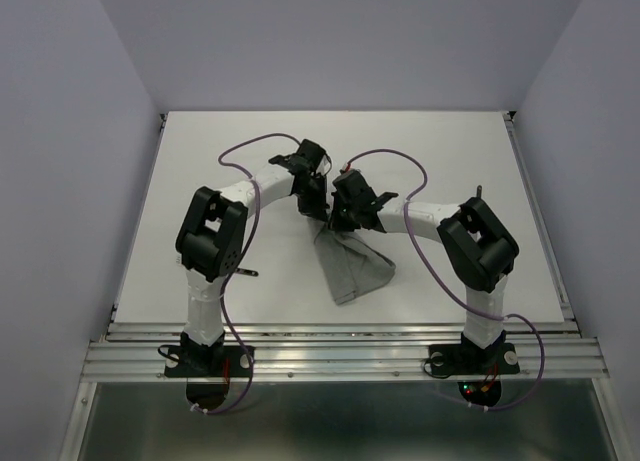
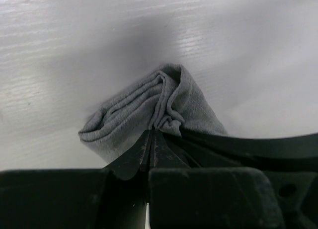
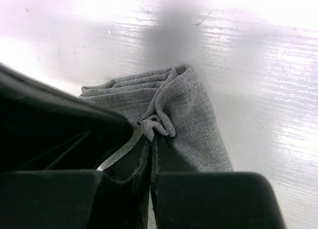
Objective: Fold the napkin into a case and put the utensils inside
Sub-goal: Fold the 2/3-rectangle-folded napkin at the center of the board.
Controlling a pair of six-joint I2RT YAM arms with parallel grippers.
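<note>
The grey napkin (image 1: pixel 352 266) is bunched and lifted at its far end, and its near end rests on the table. My left gripper (image 1: pixel 318 203) and right gripper (image 1: pixel 346 217) meet close together over that far end. In the left wrist view, the left gripper (image 2: pixel 153 130) is shut just beside a puckered fold of the napkin (image 2: pixel 134 114). In the right wrist view, the right gripper (image 3: pixel 153 135) is shut on that gathered fold of the napkin (image 3: pixel 194 119). A slim dark utensil (image 1: pixel 247 274) pokes out beside the left arm. Another utensil (image 1: pixel 479 192) shows behind the right arm.
The white table (image 1: pixel 420 151) ends in a metal rail (image 1: pixel 340 333) at the near edge. Grey walls close in the left, right and back. Purple cables (image 1: pixel 250 146) loop over both arms.
</note>
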